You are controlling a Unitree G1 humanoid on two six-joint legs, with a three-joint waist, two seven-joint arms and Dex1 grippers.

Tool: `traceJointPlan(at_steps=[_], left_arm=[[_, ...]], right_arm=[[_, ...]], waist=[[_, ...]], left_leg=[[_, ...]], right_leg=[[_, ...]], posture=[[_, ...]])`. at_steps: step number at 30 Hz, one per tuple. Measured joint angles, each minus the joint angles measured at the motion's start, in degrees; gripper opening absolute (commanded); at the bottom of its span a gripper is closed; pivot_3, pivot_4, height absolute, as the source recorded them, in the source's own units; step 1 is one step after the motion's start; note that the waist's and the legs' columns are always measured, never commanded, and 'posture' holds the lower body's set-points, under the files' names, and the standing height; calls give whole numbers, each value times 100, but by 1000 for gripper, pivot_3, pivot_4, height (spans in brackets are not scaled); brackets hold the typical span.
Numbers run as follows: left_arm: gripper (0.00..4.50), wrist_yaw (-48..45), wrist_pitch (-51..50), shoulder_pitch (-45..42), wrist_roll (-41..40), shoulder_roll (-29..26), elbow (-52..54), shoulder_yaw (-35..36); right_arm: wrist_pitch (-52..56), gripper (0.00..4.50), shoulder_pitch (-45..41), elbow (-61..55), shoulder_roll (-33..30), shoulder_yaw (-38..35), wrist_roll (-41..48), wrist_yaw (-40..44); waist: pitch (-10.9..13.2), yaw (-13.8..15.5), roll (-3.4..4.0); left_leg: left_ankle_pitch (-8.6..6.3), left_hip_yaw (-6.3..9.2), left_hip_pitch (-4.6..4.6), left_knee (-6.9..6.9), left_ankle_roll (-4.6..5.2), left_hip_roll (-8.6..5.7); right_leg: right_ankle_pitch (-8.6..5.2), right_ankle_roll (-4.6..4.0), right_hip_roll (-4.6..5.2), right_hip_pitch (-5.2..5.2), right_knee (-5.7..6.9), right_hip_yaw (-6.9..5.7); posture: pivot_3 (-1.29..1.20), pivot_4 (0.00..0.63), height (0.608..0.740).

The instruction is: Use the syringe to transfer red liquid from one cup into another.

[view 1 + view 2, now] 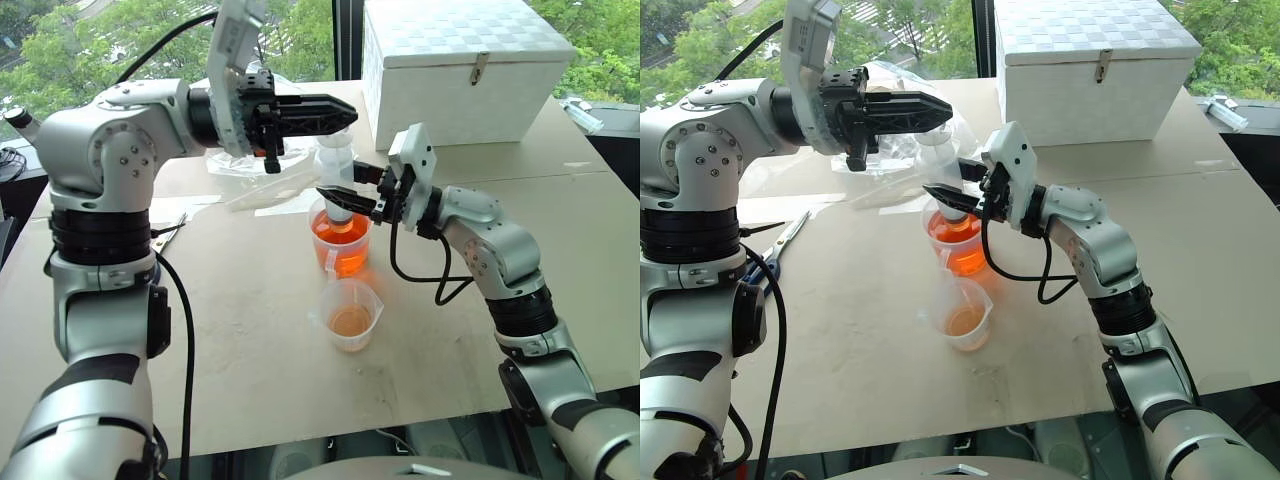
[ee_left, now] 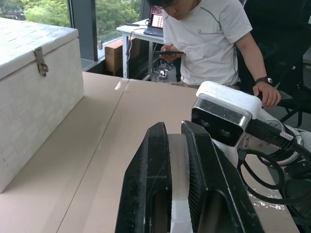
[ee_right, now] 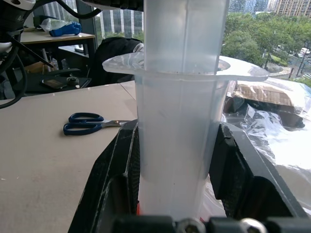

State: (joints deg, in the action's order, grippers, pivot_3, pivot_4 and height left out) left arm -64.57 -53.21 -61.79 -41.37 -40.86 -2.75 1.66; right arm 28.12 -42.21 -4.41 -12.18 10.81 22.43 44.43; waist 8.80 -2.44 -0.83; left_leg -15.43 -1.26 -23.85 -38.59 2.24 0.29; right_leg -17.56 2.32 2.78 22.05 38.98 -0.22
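Nearest on the worktop point(image 1: 250, 330) stands another point(image 1: 350, 314), just in front of one cup point(image 1: 341, 243). Upright in that cup, the syringe point(image 1: 338, 180) has its barrel clamped by the right pincer point(image 1: 345, 200) and its plunger top by the left pincer point(image 1: 340, 115).

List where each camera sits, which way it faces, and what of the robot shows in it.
Head views: look forward and down at the table; both arms show.
Left wrist view: looks along the left gripper, jaws shut on the plunger, toward the white box and a person.
Right wrist view: looks along the right gripper, shut on the syringe, toward scissors.
All views show the syringe.
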Motion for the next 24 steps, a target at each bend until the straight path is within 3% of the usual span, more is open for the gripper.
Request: traceJointPlan(at_steps=[6,8,10,11,12,24], left_arm=[[147,28,11,0,1,0,0,14],[916,49,16,0,-1,0,0,21],[1342,-27,105,-5,-104,-4,56,157],[2079,14,170,-68,-148,-6,156,284],[2316,48,195,-105,-149,-5,169,313],[2316,366,362,-411,-161,-110,-163,792]], right_arm=[[-64,1536,-1,66,6,-4,-26,3],[-68,1536,-2,69,7,-5,-29,2],[7,1536,8,120,4,53,-69,13],[52,1536,24,223,7,75,-93,13],[54,1536,24,249,6,72,-101,9],[184,1536,-128,254,21,-224,91,-74]], waist=[[0,0,0],[0,0,0],[-1,-10,-1],[0,-7,-1],[-1,-4,-1],[0,2,-1]], left_leg=[[0,0,0,-1,0,0],[0,0,0,-1,0,0],[0,0,0,-1,0,0],[0,0,0,-1,0,0],[0,0,0,-2,0,0],[0,2,0,-11,0,0]], right_leg=[[0,0,0,0,0,0],[0,0,0,0,0,1],[0,0,-1,0,0,1],[0,0,0,0,0,2],[0,0,0,0,-1,1],[0,0,0,0,0,-4]], posture=[[0,150,740],[0,150,740],[0,150,740],[0,150,740],[0,150,740],[0,150,740]])
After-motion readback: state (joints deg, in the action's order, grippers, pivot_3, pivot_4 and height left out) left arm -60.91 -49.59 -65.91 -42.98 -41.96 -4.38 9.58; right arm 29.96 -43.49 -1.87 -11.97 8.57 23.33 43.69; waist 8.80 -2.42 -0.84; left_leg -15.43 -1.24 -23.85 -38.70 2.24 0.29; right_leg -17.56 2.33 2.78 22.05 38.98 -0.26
